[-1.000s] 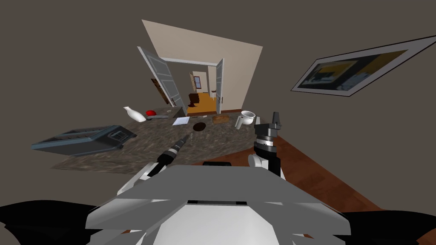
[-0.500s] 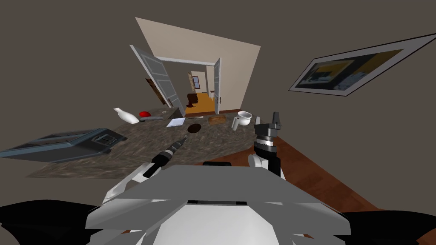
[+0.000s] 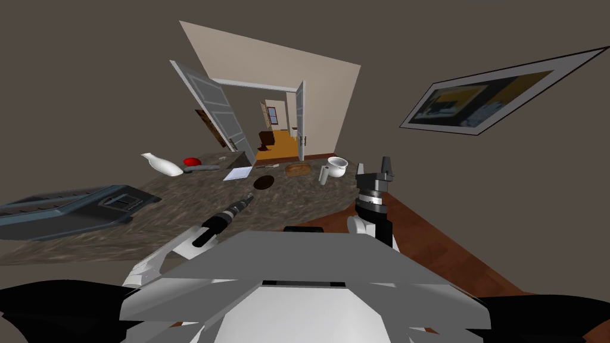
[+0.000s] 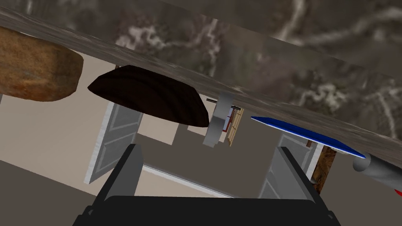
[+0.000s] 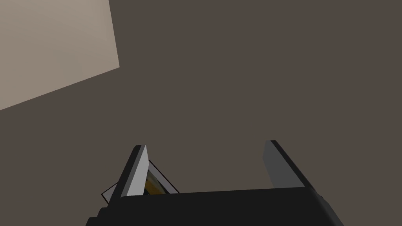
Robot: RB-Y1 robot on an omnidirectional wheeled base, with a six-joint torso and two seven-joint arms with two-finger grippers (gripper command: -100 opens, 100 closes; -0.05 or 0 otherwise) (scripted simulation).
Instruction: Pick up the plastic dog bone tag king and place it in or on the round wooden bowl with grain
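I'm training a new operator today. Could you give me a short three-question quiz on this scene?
1. True or false: the left gripper and the right gripper both stand open.
2. Where does the brown loaf lie relative to the dark bowl? A: on the robot's left of it. B: on the robot's right of it. C: inside it.
3. Which arm reaches out over the marbled countertop toward the bowl?
Key: 1 true; 2 B; 3 the left.
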